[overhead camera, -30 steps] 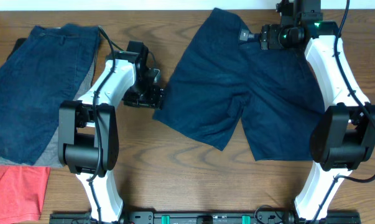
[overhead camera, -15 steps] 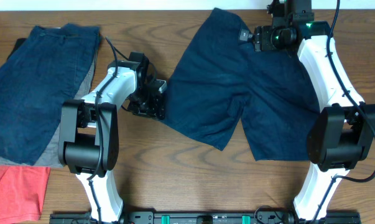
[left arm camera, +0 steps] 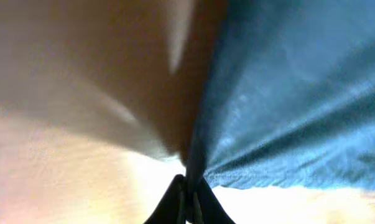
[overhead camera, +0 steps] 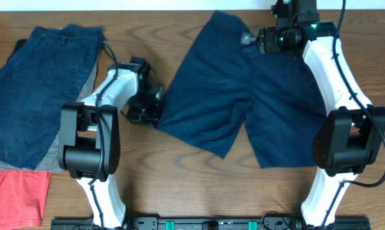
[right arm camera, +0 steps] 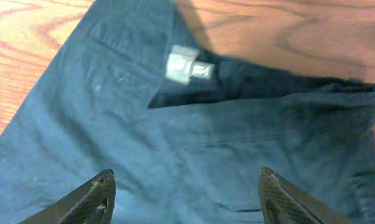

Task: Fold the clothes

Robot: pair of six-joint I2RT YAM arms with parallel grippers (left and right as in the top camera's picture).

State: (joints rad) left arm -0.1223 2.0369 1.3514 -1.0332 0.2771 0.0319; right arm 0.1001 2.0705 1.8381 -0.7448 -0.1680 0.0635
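Left gripper (overhead camera: 156, 110): jaws pinched together on the outer edge of one leg of the navy shorts (overhead camera: 243, 96). My left wrist view shows the fingertips (left arm camera: 188, 200) meeting with the cloth edge (left arm camera: 287, 112) bunched between them.

Right gripper (overhead camera: 256, 38): jaws spread wide, over the waistband at the far end of the shorts. In the right wrist view both fingers (right arm camera: 94, 199) frame dark cloth (right arm camera: 175, 143). I cannot tell whether they touch it. One white label (right arm camera: 188, 65) sits just ahead of this gripper, inside the waistband opening.

Count:
- arms: 2, grippers: 2
- navy shorts: 1 pair, spread flat between the two grippers, two legs fanning toward the arm bases
- faded denim shorts (overhead camera: 39, 83): 1 pair, well apart from the left gripper, on its outer side
- grey cloth (overhead camera: 50, 155): 1 piece, edges showing under the denim pair
- coral garment (overhead camera: 16, 195): 1, near the left arm's base, at the frame corner

Surface: wooden table (overhead camera: 179, 185), brown with strong grain, bare between the legs of the shorts and the arm bases. A pale strip runs along the far edge beyond the right gripper. I can see nothing more of the room.
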